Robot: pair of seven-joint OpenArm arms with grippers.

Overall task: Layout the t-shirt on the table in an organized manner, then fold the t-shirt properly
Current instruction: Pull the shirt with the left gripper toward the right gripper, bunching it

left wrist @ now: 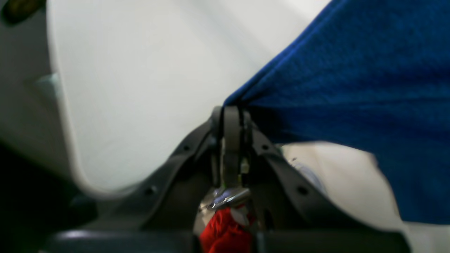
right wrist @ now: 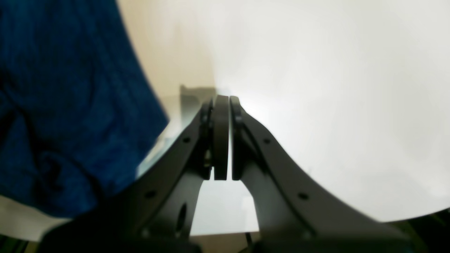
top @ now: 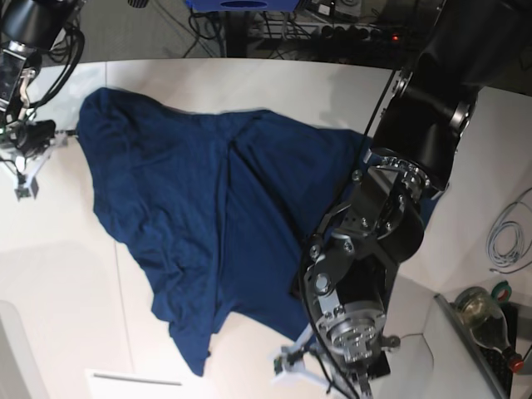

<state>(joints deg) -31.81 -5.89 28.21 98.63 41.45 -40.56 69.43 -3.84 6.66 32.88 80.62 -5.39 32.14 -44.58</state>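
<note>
T-shirt (top: 199, 216) lay rumpled across table (top: 66, 274). Left gripper (left wrist: 230, 114) clamped on its edge; right gripper (right wrist: 221, 105) closed, empty, beside fabric.

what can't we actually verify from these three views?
- Base view: left gripper tips sit low behind the arm; its hold on the t-shirt shows only in the left wrist view.
- Left wrist view: shirt mostly cut off by the frame, blurred.
- Right wrist view: right gripper shut, empty; table washed out, blurred.
</note>
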